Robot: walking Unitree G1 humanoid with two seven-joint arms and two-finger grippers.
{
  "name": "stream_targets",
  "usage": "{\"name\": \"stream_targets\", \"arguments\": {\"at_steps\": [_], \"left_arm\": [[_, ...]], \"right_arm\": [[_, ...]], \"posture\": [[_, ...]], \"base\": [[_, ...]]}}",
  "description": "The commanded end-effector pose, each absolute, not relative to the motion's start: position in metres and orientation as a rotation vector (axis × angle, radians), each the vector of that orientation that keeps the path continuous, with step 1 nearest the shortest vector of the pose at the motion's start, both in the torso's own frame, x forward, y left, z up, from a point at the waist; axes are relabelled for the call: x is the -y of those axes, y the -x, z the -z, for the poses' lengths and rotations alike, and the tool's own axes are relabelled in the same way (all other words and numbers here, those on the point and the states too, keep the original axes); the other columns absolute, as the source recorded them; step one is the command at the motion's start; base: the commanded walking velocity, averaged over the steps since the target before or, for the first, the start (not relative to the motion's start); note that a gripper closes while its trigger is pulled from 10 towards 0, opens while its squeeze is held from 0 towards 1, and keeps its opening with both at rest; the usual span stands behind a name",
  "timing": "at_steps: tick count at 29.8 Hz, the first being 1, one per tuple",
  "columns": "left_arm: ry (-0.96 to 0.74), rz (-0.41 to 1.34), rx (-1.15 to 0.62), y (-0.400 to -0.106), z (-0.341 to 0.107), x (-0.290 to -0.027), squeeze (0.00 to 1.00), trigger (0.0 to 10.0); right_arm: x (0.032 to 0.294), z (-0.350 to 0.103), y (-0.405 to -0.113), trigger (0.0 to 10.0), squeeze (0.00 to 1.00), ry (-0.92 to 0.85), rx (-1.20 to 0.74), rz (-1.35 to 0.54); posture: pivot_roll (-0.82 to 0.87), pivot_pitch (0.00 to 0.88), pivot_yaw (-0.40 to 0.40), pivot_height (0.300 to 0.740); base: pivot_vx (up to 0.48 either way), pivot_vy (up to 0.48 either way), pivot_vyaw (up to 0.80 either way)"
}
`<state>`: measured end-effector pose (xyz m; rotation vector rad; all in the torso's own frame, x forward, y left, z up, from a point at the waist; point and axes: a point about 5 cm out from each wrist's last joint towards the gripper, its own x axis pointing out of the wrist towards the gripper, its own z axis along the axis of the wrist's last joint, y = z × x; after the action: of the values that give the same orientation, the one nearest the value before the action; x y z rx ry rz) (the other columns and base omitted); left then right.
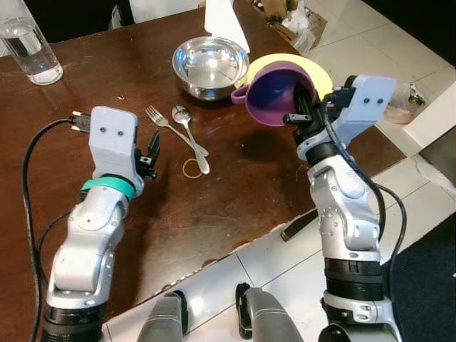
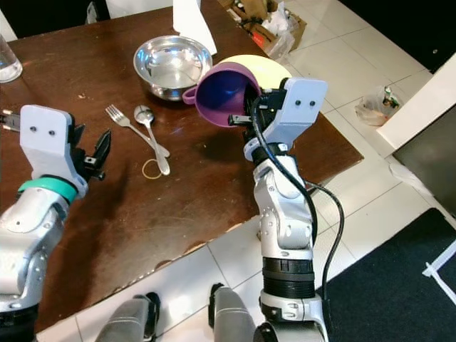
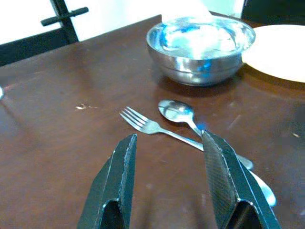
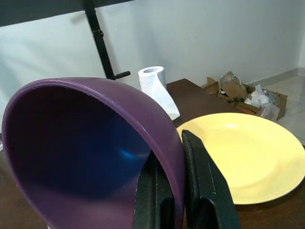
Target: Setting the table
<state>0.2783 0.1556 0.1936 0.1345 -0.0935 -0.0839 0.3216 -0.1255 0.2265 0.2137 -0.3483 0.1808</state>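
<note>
A dark wooden table [image 1: 235,192] stands on a pale tiled floor. The right gripper [image 1: 299,117] pinches the rim of a purple cup [image 1: 274,92], held tilted on edge in the air, mouth facing left. The yellow plate [image 1: 317,75] lies directly behind and under it, at the table's far right, so a likely placement is a short move forward. The left gripper [image 1: 151,151], fingers apart and empty, hovers just near of the fork [image 1: 171,128] and spoon [image 1: 191,137], whose handles run toward the near right.
</note>
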Motion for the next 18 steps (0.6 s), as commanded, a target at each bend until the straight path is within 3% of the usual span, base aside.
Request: {"name": "stream_targets", "arguments": {"at_steps": [1, 18], "left_arm": [[-0.143, 0.077, 0.104, -0.276, -0.193, -0.153, 0.00, 10.0], [-0.116, 0.041, 0.133, -0.290, -0.197, -0.154, 0.00, 10.0]], "right_arm": [[0.129, -0.222, -0.321, 10.0, 0.00, -0.203, 0.335, -0.164], [0.134, -0.213, -0.322, 10.0, 0.00, -0.177, 0.282, -0.160]], "posture": [[-0.01, 0.124, 0.000, 0.740], [-0.09, 0.113, -0.018, 0.740]], "base": [[0.000, 0.000, 0.00], [0.000, 0.000, 0.00]]}}
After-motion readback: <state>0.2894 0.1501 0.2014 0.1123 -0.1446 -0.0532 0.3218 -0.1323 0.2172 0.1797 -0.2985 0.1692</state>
